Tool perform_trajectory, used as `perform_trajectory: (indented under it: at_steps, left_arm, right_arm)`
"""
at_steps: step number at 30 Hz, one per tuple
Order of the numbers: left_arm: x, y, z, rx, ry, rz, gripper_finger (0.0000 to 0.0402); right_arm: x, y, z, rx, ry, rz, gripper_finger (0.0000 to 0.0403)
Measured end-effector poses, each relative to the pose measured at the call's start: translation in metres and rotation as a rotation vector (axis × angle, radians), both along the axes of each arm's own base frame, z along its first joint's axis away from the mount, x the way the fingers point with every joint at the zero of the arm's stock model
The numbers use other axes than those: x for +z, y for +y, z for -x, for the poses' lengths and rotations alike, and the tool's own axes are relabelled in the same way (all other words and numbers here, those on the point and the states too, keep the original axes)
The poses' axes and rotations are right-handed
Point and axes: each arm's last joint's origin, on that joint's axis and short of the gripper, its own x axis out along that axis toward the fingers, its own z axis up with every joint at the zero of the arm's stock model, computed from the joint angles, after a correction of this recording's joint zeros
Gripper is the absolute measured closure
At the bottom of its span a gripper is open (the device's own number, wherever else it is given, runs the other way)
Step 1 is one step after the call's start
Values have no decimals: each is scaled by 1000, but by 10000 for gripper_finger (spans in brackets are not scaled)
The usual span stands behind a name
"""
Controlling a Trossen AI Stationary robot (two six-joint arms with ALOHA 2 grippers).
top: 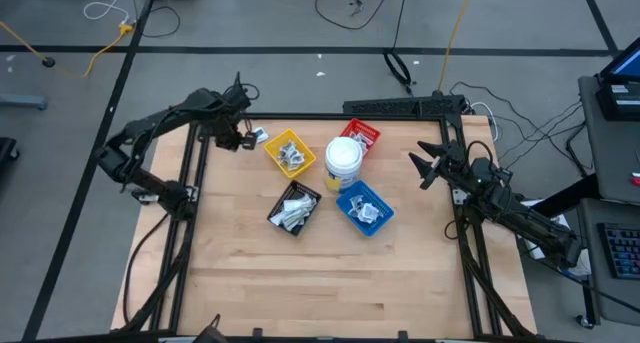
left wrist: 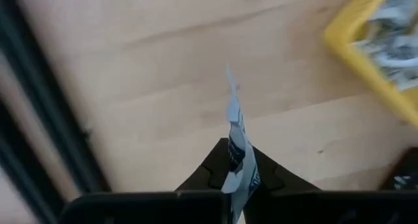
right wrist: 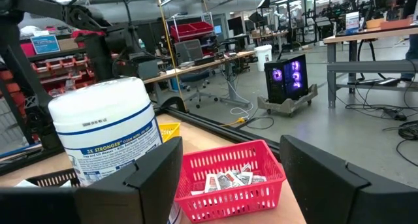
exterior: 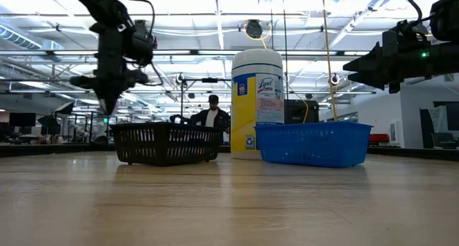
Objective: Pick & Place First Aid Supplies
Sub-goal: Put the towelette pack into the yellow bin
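Black tray [top: 295, 209] and blue tray [top: 365, 207] sat nearest on the wood surface [top: 320, 283], both holding white packets, with the white tub [top: 343, 157] between yellow tray [top: 290, 151] and red tray [top: 360, 136] behind them. Left gripper [top: 252, 137] hung just off the yellow tray's far-left corner, fingers [left wrist: 215, 175] clenched on one small white packet [left wrist: 236, 145] above the surface. Right gripper [top: 420, 166] waited to the right of the trays, fingers [right wrist: 157, 168] spread, holding nothing.

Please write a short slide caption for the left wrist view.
Left gripper shut on a white packet above the wooden table, beside the yellow tray.
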Motion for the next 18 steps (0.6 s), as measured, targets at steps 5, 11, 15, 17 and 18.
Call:
perform_trajectory:
  at_steps: [5,11,15,17,18]
  left_arm:
    - [5,13,-27,-89,-9,-9,395]
    - [8,28,-68,-204,-7,-4,396]
    - [11,38,-95,-274,-22,0,392]
    - [11,42,-108,-308,-28,0,392]
    - [11,44,-114,-326,-32,2,395]
  right_arm:
    - [0,0,0,0,0,0,149]
    - [0,0,0,0,0,0,149]
    - [0,0,0,0,0,0,149]
    - [0,0,0,0,0,0,149]
    - [0,0,0,0,0,0,149]
